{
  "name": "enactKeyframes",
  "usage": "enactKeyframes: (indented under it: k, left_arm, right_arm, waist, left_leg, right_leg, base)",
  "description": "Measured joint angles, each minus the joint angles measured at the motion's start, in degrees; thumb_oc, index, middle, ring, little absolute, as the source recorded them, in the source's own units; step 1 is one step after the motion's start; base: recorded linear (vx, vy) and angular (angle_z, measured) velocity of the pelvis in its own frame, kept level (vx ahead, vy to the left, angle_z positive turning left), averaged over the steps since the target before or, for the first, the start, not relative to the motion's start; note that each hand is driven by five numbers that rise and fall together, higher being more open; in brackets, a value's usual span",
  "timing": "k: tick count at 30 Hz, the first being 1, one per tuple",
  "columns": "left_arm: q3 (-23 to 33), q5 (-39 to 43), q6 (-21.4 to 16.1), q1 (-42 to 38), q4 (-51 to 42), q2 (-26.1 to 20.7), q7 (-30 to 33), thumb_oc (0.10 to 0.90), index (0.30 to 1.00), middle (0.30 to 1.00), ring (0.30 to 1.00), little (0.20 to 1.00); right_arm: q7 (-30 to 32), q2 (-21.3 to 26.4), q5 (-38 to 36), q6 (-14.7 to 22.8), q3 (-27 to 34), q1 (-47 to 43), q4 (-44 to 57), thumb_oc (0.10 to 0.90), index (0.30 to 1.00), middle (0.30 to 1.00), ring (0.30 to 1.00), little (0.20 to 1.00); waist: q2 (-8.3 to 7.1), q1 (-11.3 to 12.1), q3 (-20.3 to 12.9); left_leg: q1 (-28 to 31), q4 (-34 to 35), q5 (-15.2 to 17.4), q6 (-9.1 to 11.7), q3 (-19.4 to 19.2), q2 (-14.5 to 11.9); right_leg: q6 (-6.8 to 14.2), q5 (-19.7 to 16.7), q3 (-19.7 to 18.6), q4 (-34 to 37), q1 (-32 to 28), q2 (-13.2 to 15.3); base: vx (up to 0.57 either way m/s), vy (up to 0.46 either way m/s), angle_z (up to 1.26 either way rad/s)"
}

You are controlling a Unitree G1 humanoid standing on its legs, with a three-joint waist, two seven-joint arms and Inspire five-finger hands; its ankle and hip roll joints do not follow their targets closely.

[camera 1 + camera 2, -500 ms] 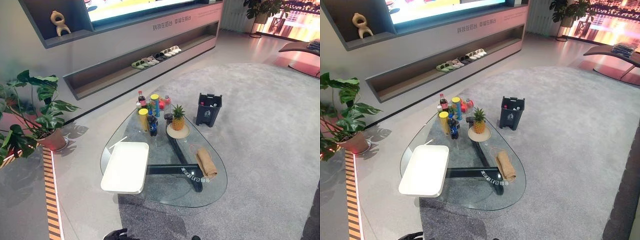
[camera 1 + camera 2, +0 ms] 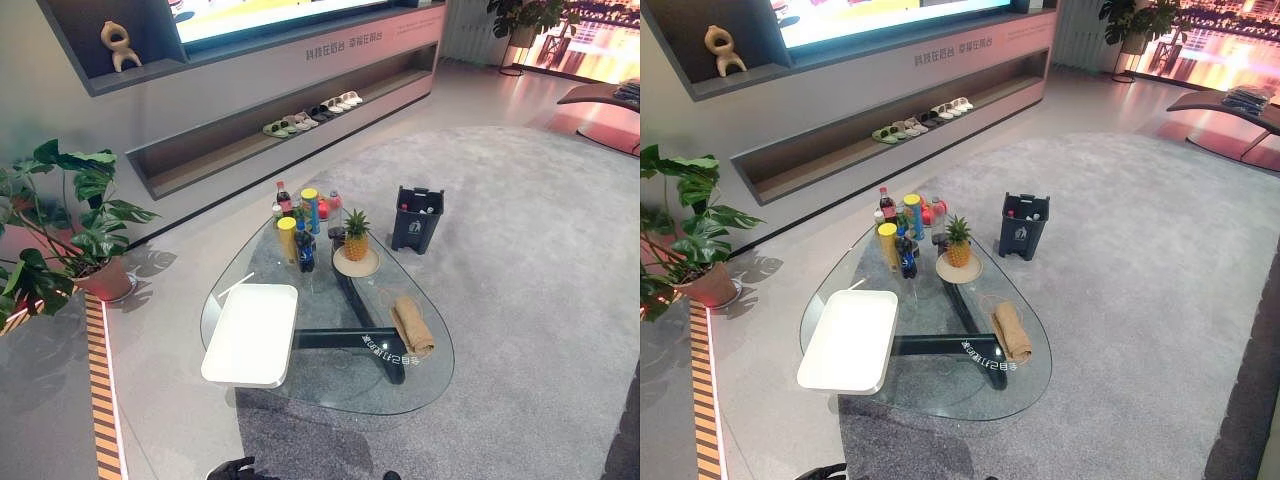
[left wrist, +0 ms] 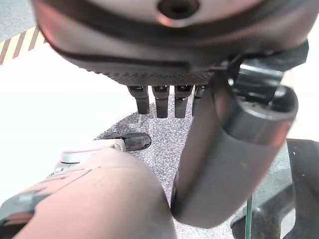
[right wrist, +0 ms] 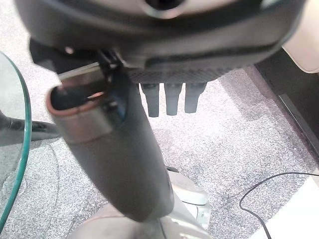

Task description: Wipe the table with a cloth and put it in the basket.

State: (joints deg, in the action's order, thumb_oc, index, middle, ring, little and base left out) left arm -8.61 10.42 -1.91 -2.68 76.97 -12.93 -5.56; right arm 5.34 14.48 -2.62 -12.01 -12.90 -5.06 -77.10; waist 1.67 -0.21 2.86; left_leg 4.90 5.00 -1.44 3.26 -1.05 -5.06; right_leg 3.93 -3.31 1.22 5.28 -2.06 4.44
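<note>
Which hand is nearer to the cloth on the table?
Right, probably. The cloth lies on the table's right part. The right hand hangs over the carpet on that side, the left hand on the other; neither touches it.

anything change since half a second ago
Nothing visibly changed. The cloth lies folded on the glass table as before, and the basket stands on the carpet beyond it. The left hand and right hand hang open, holding nothing.
</note>
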Motion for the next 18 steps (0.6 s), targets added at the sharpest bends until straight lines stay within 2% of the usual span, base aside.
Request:
enactKeyframes:
  k: [12, 15, 18]
  left_arm:
    - [0.1, 1.0, -0.2, 0.3, -0.6, 0.0, 0.2, 0.8, 0.9, 0.9, 0.9, 0.9]
    - [-1.6, 3.1, -1.1, 0.0, -1.6, -0.1, 0.4, 0.8, 0.9, 0.9, 0.9, 0.9]
    - [-2.2, 5.9, -1.7, -4.3, -2.8, -0.3, 1.4, 0.8, 0.9, 0.9, 0.9, 0.9]
  right_arm:
    - [-0.2, 0.3, 0.4, 0.1, 0.1, 0.2, 0.0, 0.8, 0.9, 0.9, 0.9, 0.9]
    - [-0.8, 1.1, 0.3, 0.1, -1.1, -0.2, 1.3, 0.8, 0.9, 0.9, 0.9, 0.9]
    - [-1.6, 2.2, 0.3, 0.1, -1.4, -4.3, 1.8, 0.8, 0.9, 0.9, 0.9, 0.9]
  waist:
    - [0.03, 0.0, 0.7]
    - [0.32, 0.0, 1.5]
    - [0.54, 0.0, 6.5]
  left_leg:
    - [-0.2, 0.0, 0.3, 0.2, 0.0, 0.0]
    - [-4.1, -0.2, 0.0, 0.6, 0.0, 0.2]
    - [-10.6, -1.4, -2.0, 0.4, 0.0, 0.8]
  right_leg:
    - [0.3, 0.2, -0.1, 0.0, 0.3, 0.0]
    - [0.3, -0.4, -0.3, 0.0, 4.0, 0.2]
    - [0.6, -3.6, -1.3, -0.4, 10.0, 0.4]
  base:
    - [0.02, 0.007, 0.0]
    - [-0.27, 0.011, -0.03]
    - [-0.28, -0.025, -0.09]
